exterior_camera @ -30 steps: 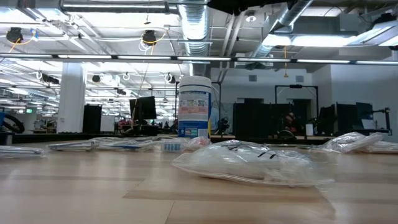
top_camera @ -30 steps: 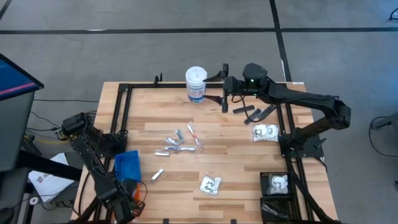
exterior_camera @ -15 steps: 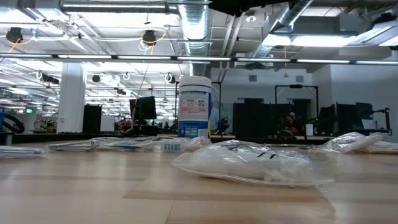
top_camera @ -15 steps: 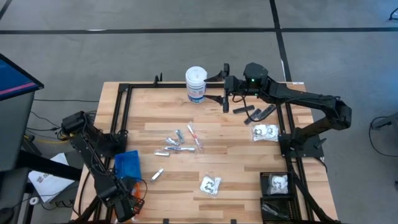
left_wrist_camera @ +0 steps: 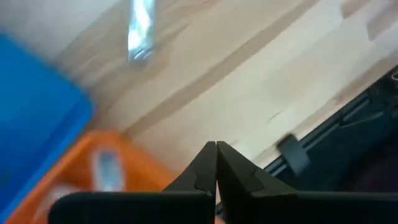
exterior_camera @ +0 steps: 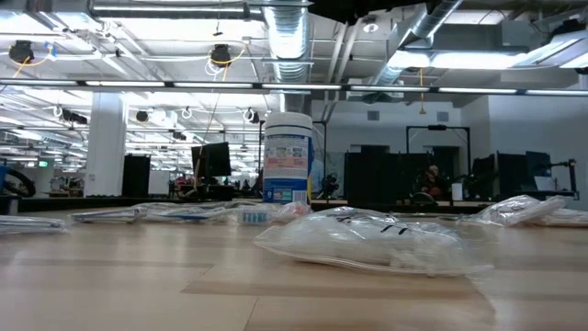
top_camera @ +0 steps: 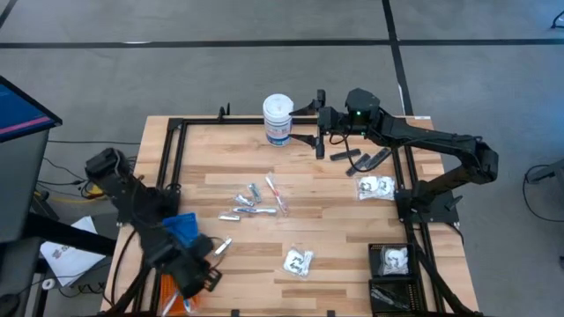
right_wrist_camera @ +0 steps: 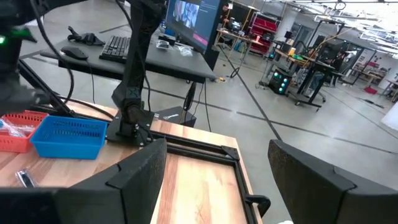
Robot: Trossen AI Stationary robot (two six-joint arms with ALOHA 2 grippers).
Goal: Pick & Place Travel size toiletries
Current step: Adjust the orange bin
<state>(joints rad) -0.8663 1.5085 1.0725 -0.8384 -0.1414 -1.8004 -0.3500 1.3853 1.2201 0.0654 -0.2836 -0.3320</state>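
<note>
The travel size toiletries lie scattered on the wooden table: silver tubes (top_camera: 246,204), white-and-red sticks (top_camera: 276,194), one lone tube (top_camera: 223,246), clear packets (top_camera: 298,261) (top_camera: 376,187) and black pieces (top_camera: 361,160). My left gripper (top_camera: 199,273) hangs shut and holds nothing. It is at the near left of the table, beside the orange bin (top_camera: 172,295). In its wrist view the shut fingertips (left_wrist_camera: 216,148) stand over bare wood, with the lone tube (left_wrist_camera: 142,28) beyond them. My right gripper (top_camera: 318,123) waits open at the far edge, level, beside the white canister (top_camera: 278,119).
A blue bin (top_camera: 181,231) stands next to the orange bin, which holds a tube (left_wrist_camera: 106,169). A black bin (top_camera: 392,264) with a packet sits at the near right. A black frame rail (left_wrist_camera: 348,130) runs along the table's edges. Bare wood lies between the item groups.
My left gripper has swung from over the orange bin toward the table's right, has risen a little and has turned about its own axis. It now hangs near the lone tube. The toiletries on the table lie where they were.
</note>
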